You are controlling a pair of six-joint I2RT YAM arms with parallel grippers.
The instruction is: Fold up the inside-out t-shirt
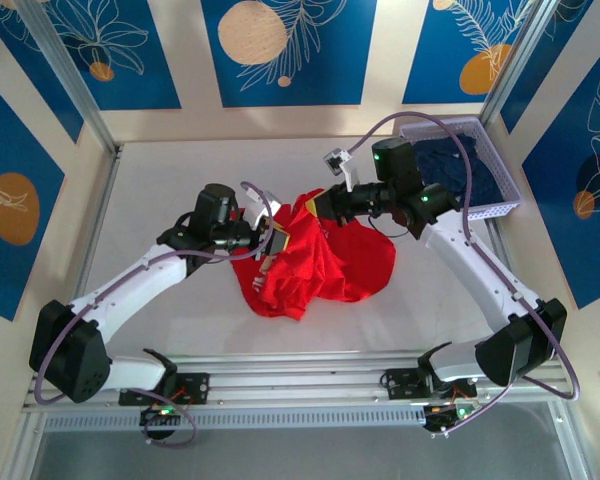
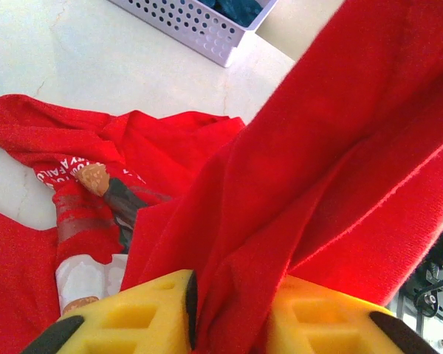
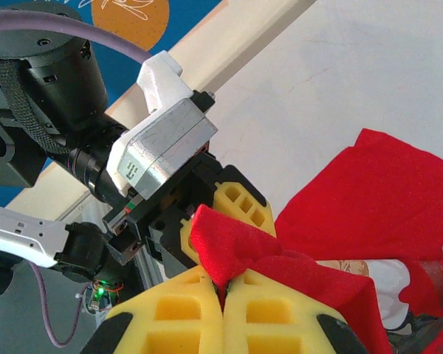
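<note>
Basket (image 2: 196,28) cropped; t-shirt (image 2: 340,147) print (image 2: 88,221) half-hidden

Two arms alike: white shells along the long links of the left arm (image 1: 130,285) and the right arm (image 1: 480,262), bulky black housings (image 1: 70,350) at the joints. Carries a lilac cable (image 1: 425,120) on each side. Glows with small green lights (image 1: 423,199) on the black right wrist. Ends in the left gripper (image 2: 232,295) and the right gripper (image 3: 223,295), both with yellow fingers (image 2: 133,317) marked by moulded cut-outs and black edging. Bears a white-and-grey camera box (image 3: 162,144) with a small printed mark, beside a round black motor (image 3: 37,81).
</note>
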